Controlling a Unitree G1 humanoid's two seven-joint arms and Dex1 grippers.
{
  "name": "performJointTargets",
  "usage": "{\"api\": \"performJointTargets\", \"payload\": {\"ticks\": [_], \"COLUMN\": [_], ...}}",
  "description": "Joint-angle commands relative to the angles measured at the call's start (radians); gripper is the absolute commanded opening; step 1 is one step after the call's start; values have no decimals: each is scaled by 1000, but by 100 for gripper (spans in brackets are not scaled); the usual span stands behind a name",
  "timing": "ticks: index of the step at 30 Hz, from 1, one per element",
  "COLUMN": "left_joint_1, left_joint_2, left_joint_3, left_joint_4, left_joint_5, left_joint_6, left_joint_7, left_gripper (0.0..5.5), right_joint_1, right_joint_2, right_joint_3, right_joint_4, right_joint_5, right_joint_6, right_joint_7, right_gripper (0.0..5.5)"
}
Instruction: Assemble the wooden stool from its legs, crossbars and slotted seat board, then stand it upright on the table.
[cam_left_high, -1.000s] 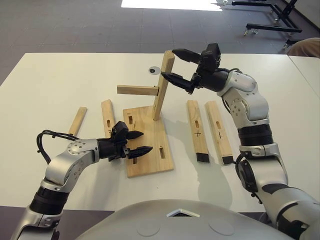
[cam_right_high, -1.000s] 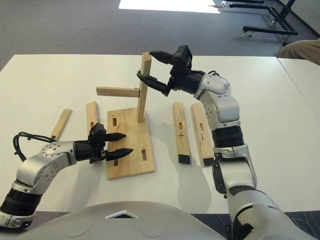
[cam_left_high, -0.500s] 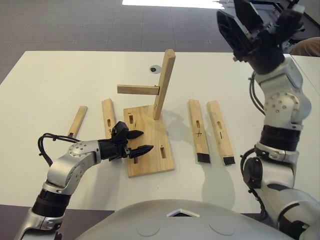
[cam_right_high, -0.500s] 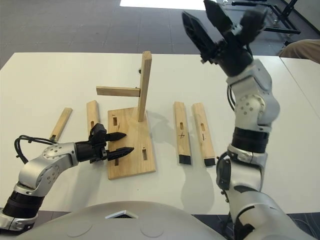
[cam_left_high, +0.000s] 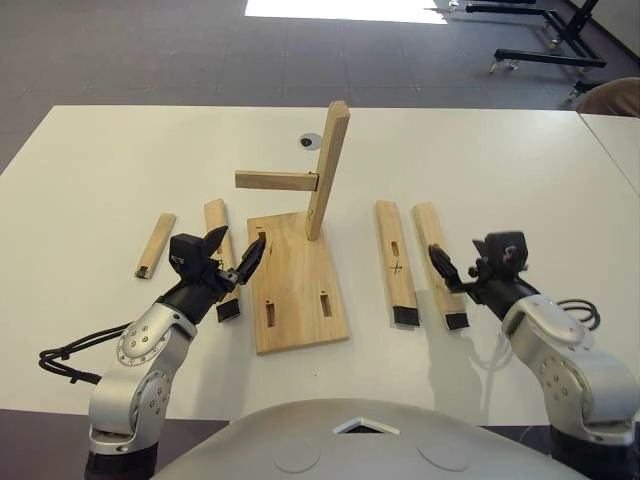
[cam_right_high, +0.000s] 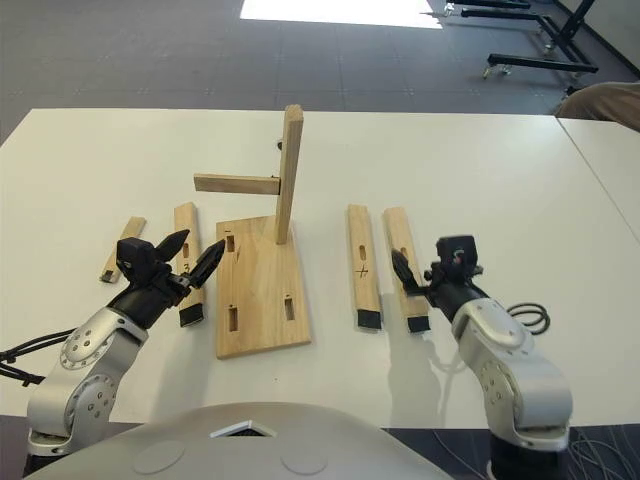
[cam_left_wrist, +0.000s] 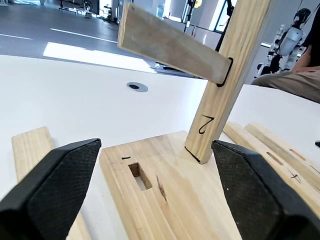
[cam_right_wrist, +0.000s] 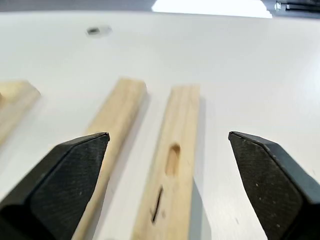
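The slotted seat board (cam_left_high: 295, 285) lies flat mid-table. One leg (cam_left_high: 328, 170) stands upright in its far slot, with a crossbar (cam_left_high: 275, 180) sticking out to the left. Two more legs (cam_left_high: 395, 262) (cam_left_high: 440, 250) lie side by side right of the board. A fourth leg (cam_left_high: 216, 235) and a short crossbar (cam_left_high: 155, 245) lie to its left. My left gripper (cam_left_high: 235, 247) is open, low over the left leg's near end, facing the board (cam_left_wrist: 165, 200) and upright leg (cam_left_wrist: 225, 90). My right gripper (cam_left_high: 455, 272) is open, low over the rightmost leg (cam_right_wrist: 172, 165), its fingers either side of it.
A small round grommet (cam_left_high: 310, 141) sits in the white table behind the upright leg. A black cable (cam_left_high: 578, 312) loops off my right arm, above the table. Bare table (cam_left_high: 520, 170) stretches to the far right and far left.
My right arm has swung from high above the table down to the near end of the rightmost leg. My left gripper has drawn back off the board's left edge, over the left leg.
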Motion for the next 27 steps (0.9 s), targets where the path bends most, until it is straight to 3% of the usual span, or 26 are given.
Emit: {"api": "performJointTargets", "payload": {"ticks": [1, 13, 27], "left_joint_1": [-8, -40, -92], "left_joint_2": [-10, -14, -5], "left_joint_3": [-7, -22, -19], "left_joint_4": [-23, -3, 65], "left_joint_5": [20, 35, 47], "left_joint_6": [9, 10, -6], "left_joint_7": [34, 49, 25], "left_gripper": [406, 406, 406], "right_joint_1": [70, 9, -13], "right_joint_2": [-5, -46, -5], "right_joint_3": [-6, 85, 84], "right_joint_4": [-30, 94, 101], "right_joint_5": [-6, -74, -85], "right_joint_6": [53, 136, 95], "right_joint_7": [5, 27, 51], "right_gripper": [440, 440, 180]}}
